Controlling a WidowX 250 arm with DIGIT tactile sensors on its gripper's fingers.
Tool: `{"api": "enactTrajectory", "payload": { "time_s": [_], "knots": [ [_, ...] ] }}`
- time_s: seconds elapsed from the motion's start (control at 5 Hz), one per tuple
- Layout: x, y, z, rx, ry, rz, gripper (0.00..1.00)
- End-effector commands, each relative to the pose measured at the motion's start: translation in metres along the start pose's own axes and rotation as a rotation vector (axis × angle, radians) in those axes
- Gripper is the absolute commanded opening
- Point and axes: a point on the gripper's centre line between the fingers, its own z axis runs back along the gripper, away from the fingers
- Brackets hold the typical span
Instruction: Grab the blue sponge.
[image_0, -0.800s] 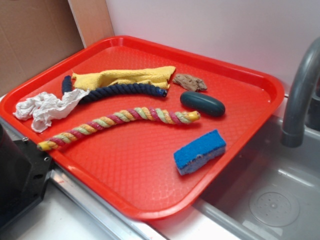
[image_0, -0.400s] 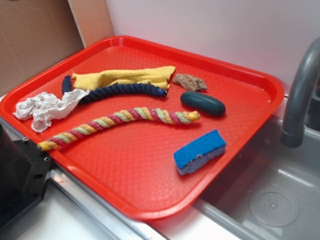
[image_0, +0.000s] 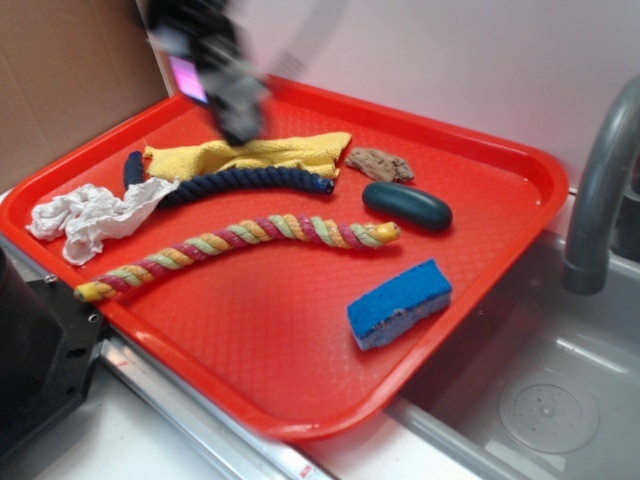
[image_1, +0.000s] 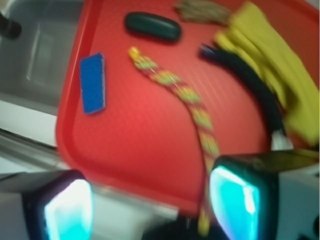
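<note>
Now the sponge (image_0: 400, 304) lies flat on the red tray (image_0: 300, 380), near its edge beside the sink (image_0: 540, 400), touching nothing. Sharing the tray are a teal oval (image_0: 406, 207), a striped rope (image_0: 240, 248), a navy rope (image_0: 245, 181), a yellow cloth (image_0: 250, 153), a white rag (image_0: 85, 215) and a brown scrap (image_0: 380, 164). Blurred, the hand (image_0: 238, 118) hovers above the yellow cloth at the far side, well apart from the sponge; the wrist view shows its fingers (image_1: 67, 210) spread, holding nothing.
</note>
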Motion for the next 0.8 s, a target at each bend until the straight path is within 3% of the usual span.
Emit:
{"api": "enactTrajectory", "payload": {
  "time_s": [0.0, 0.2, 0.4, 0.6],
  "knots": [
    [0.023, -0.034, -0.008, -0.02, -0.047, -0.25, 1.0],
    [0.023, -0.034, -0.008, -0.02, -0.047, -0.25, 1.0],
    [0.029, -0.034, -0.04, -0.007, -0.03, -0.229, 1.0],
    [0.032, -0.049, -0.053, -0.004, -0.131, -0.295, 1.0]
  ]
}}
